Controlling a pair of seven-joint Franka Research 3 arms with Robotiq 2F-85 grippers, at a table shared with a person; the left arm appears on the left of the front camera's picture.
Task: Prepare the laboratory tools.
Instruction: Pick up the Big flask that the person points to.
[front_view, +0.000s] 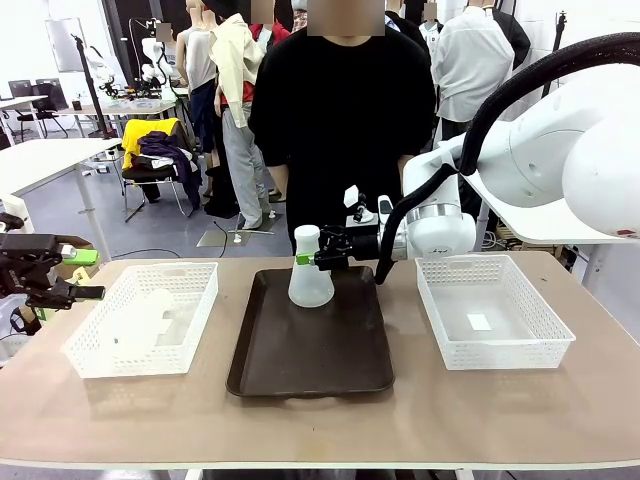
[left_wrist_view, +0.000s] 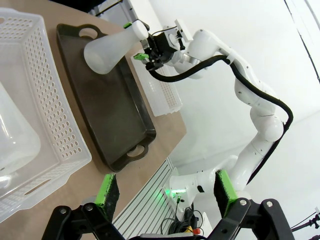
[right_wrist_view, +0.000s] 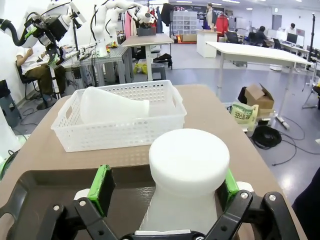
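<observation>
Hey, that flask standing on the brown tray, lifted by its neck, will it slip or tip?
The flask probably resists tipping: its wide base sits flat on the tray. It looks stiff and light, likely empty. Its smooth neck might slide in the open right gripper, though the wider top could catch.

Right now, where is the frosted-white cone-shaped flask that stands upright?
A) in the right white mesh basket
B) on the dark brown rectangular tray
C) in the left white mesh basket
B: the frosted-white conical flask stands upright on the dark brown rectangular tray, near its far end.
</observation>
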